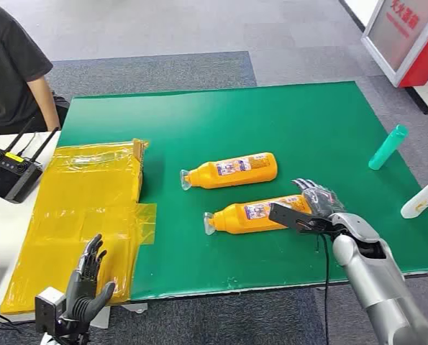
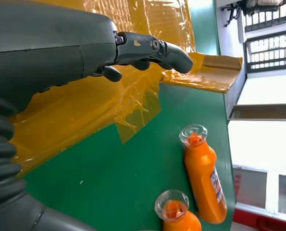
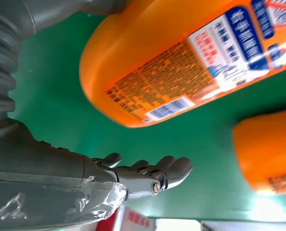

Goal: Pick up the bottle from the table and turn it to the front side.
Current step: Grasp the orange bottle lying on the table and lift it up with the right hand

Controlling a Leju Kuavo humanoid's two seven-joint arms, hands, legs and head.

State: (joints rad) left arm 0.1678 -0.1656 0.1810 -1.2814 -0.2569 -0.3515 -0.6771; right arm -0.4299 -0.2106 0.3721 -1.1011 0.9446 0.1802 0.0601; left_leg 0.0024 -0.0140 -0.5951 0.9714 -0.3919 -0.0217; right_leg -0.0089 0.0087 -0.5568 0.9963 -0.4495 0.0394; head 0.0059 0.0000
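- We see a green mat (image 1: pixel 309 129) spread across the table, with grey carpet beyond it.
- Crinkled yellow plastic sheeting (image 1: pixel 86 208) covers its left end.
- A teal bottle (image 1: pixel 388 147) and a white bottle (image 1: pixel 423 198) lie at the right edge.
- A black controller (image 1: pixel 8 172) with 2 antennas sits beside a seated person (image 1: pixel 11 65).

Two orange bottles were seen lying on their sides on the green table mat (image 1: pixel 309 129), roughly parallel, clear caps pointed toward the yellow sheet side. The nearer bottle (image 1: pixel 255 213) was found with its base end just beside the right hand (image 1: pixel 314 205), label with blue and white print facing up; contact could not be confirmed. The farther bottle (image 1: pixel 230 171) was seen lying apart from it, label also up.
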